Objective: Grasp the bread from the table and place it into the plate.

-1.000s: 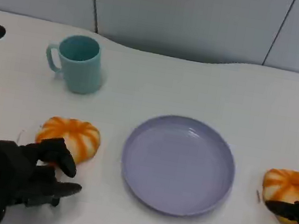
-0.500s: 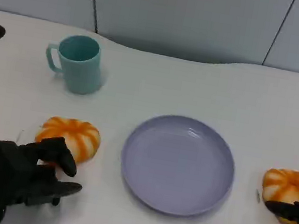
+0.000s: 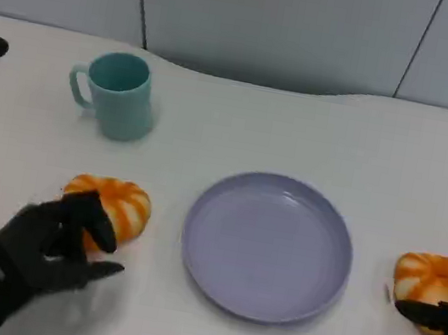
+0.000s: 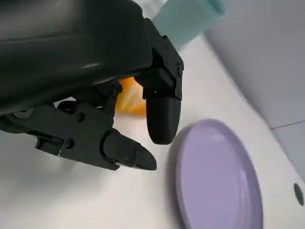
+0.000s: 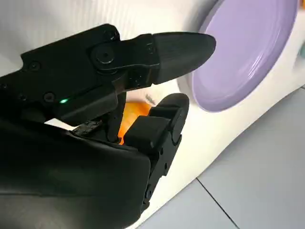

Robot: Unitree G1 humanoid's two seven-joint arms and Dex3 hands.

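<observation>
The left robot hand [image 3: 38, 252] has moved forward, its fingers now over the near edge of the left bread [image 3: 115, 202].

**Even light, one blurred hand**

Soft, bright overhead light falls evenly on the white table [image 3: 301, 120]. A faint glare streak sits on the purple plate [image 3: 268, 245], with a soft shadow beneath its near rim. The left hand [image 3: 28, 259] is motion-blurred.

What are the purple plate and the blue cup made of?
The plate looks like smooth plastic: even lilac colour with a soft shine near its rim. The cup looks like matte plastic too, plain teal with a moulded handle. Glazed ceramic can't be ruled out.
</observation>
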